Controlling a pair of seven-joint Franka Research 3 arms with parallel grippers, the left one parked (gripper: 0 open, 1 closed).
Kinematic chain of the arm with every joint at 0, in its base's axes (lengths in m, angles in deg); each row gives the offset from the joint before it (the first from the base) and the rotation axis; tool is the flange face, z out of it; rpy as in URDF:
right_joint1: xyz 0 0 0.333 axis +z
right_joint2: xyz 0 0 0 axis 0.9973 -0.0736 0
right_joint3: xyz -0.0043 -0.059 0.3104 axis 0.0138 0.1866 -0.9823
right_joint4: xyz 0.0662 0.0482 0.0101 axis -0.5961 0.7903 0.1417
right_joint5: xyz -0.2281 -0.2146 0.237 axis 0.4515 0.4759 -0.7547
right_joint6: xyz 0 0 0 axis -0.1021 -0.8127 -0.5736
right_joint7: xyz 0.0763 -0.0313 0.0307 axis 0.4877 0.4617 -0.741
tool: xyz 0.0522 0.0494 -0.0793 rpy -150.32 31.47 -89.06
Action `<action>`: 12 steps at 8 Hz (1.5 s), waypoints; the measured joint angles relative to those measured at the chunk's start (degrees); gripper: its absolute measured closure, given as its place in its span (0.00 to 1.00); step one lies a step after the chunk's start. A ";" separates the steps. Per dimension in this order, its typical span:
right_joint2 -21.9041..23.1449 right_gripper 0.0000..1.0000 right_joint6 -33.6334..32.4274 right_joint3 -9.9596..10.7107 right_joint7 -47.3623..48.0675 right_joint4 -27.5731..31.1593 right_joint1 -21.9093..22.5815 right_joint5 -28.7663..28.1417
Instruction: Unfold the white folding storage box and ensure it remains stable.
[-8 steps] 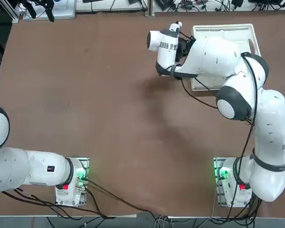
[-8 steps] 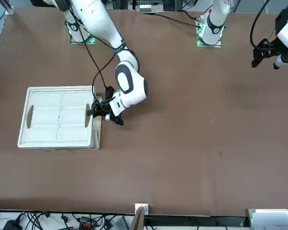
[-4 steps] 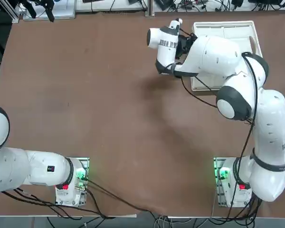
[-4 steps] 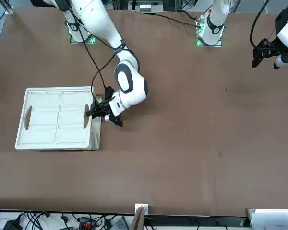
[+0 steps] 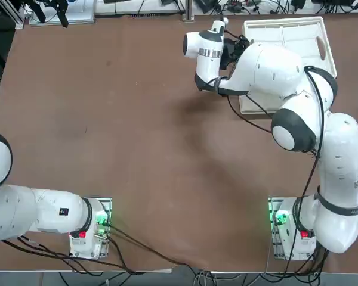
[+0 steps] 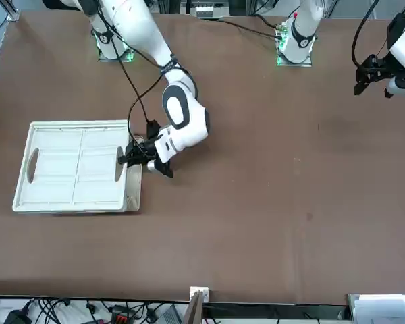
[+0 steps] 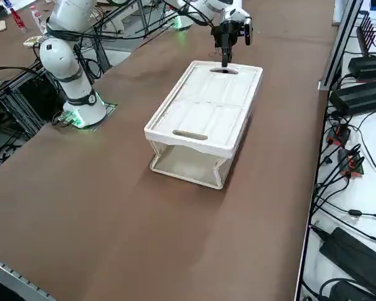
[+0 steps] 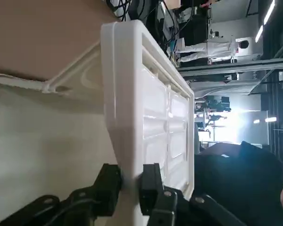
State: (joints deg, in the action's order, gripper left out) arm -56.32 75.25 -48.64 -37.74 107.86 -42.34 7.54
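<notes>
One white folding storage box (image 6: pixel 74 165) sits on the one brown table (image 6: pixel 270 202). One right hand (image 6: pixel 126 159) grips its raised top frame by the near handle end.

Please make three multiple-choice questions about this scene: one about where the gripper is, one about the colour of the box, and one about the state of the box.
1. Where is the right gripper?
A. At one short end of the box's top panel
B. Parked near its base
C. On bare table, far from the box

2. What colour is the folding storage box?
A. Blue
B. White
C. Black

3. What state is the box in?
A. Lying fully flat
B. Top panel raised above the base
C. Tipped on its side

Answers: 1 A, the jaws close on the panel's rim in the right wrist view. 2 B, white in every view. 3 B, the right side view shows open space under the top panel.
</notes>
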 joint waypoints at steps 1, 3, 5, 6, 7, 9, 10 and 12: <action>0.00 0.74 -0.16 0.00 -0.67 0.00 0.06 0.16; 0.00 0.74 -0.36 0.01 -2.79 0.00 0.16 0.22; -0.01 0.74 -0.48 0.01 -3.38 0.00 0.17 0.21; -0.02 0.74 -0.81 0.01 -3.50 0.00 0.25 0.23; -0.06 0.74 -1.42 0.01 -3.75 0.01 0.41 0.26; -0.12 0.74 -2.30 0.01 -3.85 0.01 0.70 0.27; -0.11 0.74 -2.49 0.01 -3.85 0.01 0.74 0.27; -0.12 0.74 -2.94 0.01 -3.85 0.01 0.90 0.28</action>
State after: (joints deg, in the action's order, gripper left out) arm -56.44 72.31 -48.63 -41.59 107.88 -41.44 7.83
